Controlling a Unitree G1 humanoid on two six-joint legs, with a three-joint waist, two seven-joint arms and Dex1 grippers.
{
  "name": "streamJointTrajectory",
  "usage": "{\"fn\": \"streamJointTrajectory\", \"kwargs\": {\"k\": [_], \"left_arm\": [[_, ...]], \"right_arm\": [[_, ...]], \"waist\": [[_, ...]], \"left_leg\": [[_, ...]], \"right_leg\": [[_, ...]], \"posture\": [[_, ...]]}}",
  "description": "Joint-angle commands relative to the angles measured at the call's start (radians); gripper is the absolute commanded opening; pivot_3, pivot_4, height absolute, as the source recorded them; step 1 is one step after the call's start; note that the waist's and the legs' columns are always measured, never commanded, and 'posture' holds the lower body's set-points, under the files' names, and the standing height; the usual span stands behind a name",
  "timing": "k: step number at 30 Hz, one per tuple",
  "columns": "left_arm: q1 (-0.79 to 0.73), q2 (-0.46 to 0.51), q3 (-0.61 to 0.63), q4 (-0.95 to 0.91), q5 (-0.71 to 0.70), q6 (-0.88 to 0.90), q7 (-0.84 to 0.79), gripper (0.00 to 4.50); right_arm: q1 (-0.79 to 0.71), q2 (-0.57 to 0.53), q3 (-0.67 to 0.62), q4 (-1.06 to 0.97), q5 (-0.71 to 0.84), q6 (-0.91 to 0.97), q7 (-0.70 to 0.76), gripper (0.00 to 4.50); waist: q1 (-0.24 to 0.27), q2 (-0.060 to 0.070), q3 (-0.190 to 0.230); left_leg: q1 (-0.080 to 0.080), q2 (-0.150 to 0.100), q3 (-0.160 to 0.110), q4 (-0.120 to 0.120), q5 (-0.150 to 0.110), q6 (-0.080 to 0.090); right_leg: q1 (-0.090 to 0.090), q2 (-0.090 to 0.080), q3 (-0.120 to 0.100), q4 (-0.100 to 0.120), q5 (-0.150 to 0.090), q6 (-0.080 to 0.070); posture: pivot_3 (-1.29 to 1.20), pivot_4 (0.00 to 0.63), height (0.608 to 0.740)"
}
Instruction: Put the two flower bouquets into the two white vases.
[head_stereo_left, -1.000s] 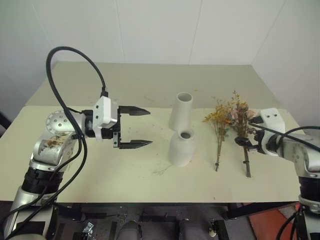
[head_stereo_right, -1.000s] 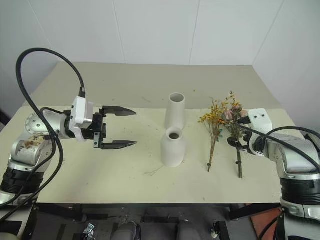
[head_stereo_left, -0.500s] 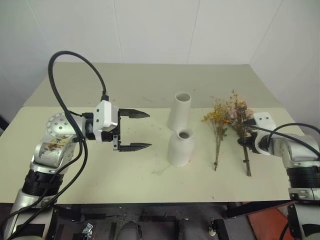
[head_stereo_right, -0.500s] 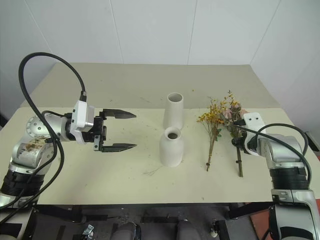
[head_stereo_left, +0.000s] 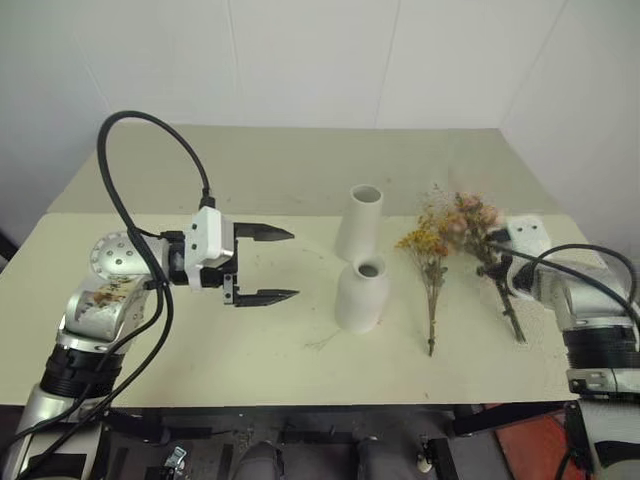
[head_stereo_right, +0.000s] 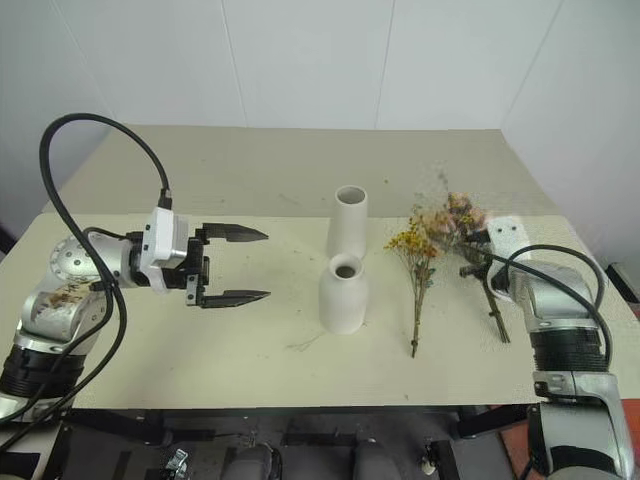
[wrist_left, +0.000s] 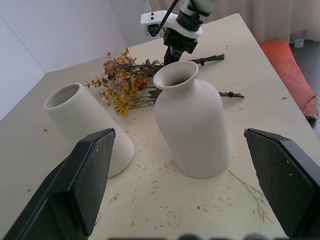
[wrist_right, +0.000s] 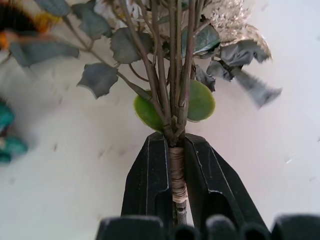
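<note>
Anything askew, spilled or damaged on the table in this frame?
Dried flower crumbs litter the table around the rounded vase and tall vase, and a loose sprig lies by the rounded vase's base. Both vases stand upright; nothing looks broken.

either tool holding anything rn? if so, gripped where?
Right tool is shut on the pink bouquet, clamping the wrapped part of its stems just below the leaves. Left tool is open and holds nothing.
</note>
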Motion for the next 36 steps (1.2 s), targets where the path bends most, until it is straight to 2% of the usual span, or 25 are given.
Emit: {"fn": "streamJointTrajectory", "kwargs": {"k": [1, 2, 3, 6, 11, 16, 19, 25, 36], "left_arm": [[-0.018, 0.018, 0.042, 0.016, 0.011, -0.030, 0.009, 4.50], [-0.020, 0.020, 0.045, 0.024, 0.012, -0.033, 0.008, 4.50], [-0.022, 0.021, 0.049, 0.033, 0.014, -0.036, 0.009, 4.50], [-0.025, 0.023, 0.063, 0.059, 0.016, -0.046, 0.010, 4.50], [-0.018, 0.051, 0.106, 0.121, 0.029, -0.060, 0.026, 4.50], [0.013, 0.085, 0.152, 0.147, 0.032, -0.058, 0.041, 4.50], [0.044, 0.107, 0.180, 0.152, 0.032, -0.056, 0.049, 4.50], [0.080, 0.125, 0.205, 0.133, 0.022, -0.039, 0.059, 4.50], [0.104, 0.125, 0.211, 0.113, 0.022, -0.021, 0.075, 4.50]], "right_arm": [[-0.076, 0.020, -0.038, -0.068, -0.125, -0.354, -0.192, 0.21], [-0.092, 0.043, -0.041, -0.065, -0.137, -0.499, -0.216, 0.21], [-0.117, 0.072, -0.062, -0.065, -0.115, -0.563, -0.218, 0.21], [-0.192, 0.150, -0.105, -0.042, -0.070, -0.673, -0.238, 0.21], [-0.293, 0.304, -0.179, -0.033, 0.119, -0.847, -0.133, 0.21], [-0.346, 0.412, -0.210, -0.032, 0.286, -0.840, -0.045, 0.21], [-0.353, 0.457, -0.191, -0.031, 0.319, -0.841, -0.009, 0.21], [-0.350, 0.508, -0.158, -0.018, 0.336, -0.847, 0.058, 0.21], [-0.430, 0.554, -0.170, 0.290, 0.318, -0.990, 0.186, 0.21]], "waist": [[-0.004, 0.001, 0.001], [-0.007, 0.001, 0.001], [-0.011, 0.001, 0.001], [-0.023, 0.001, 0.001], [-0.023, 0.002, 0.001], [-0.018, 0.002, 0.001], [-0.020, 0.003, 0.002], [-0.019, 0.003, 0.002], [-0.023, 0.004, 0.003]], "left_leg": [[0.000, 0.000, 0.000, 0.000, 0.000, 0.000], [0.000, 0.000, 0.000, -0.001, 0.000, 0.000], [0.000, 0.000, 0.000, -0.001, 0.000, 0.000], [0.000, 0.000, 0.000, -0.002, 0.000, 0.000], [0.000, 0.001, 0.000, -0.001, 0.000, 0.000], [-0.001, 0.001, -0.001, -0.002, 0.000, 0.000], [-0.001, 0.002, -0.001, -0.002, 0.000, 0.000], [-0.001, 0.001, 0.000, -0.002, 0.000, 0.000], [0.000, 0.001, 0.000, -0.003, 0.000, 0.000]], "right_leg": [[-0.001, 0.000, 0.000, 0.000, 0.000, 0.000], [-0.001, 0.000, 0.000, 0.000, 0.000, 0.000], [-0.001, 0.000, 0.000, 0.000, 0.000, 0.000], [-0.001, 0.000, 0.000, 0.000, 0.000, 0.000], [-0.001, 0.000, 0.000, 0.000, 0.000, 0.000], [-0.001, 0.000, -0.001, 0.001, 0.000, 0.000], [-0.001, 0.000, -0.002, 0.001, 0.000, 0.000], [-0.001, 0.000, -0.002, 0.001, 0.000, 0.000], [-0.001, 0.000, -0.002, 0.001, 0.000, -0.001]], "posture": [[0.00, 0.150, 0.740], [0.00, 0.150, 0.740], [0.00, 0.150, 0.740], [0.00, 0.150, 0.740], [0.00, 0.150, 0.740], [0.00, 0.150, 0.740], [0.00, 0.150, 0.740], [0.00, 0.150, 0.740], [0.00, 0.150, 0.740]]}}
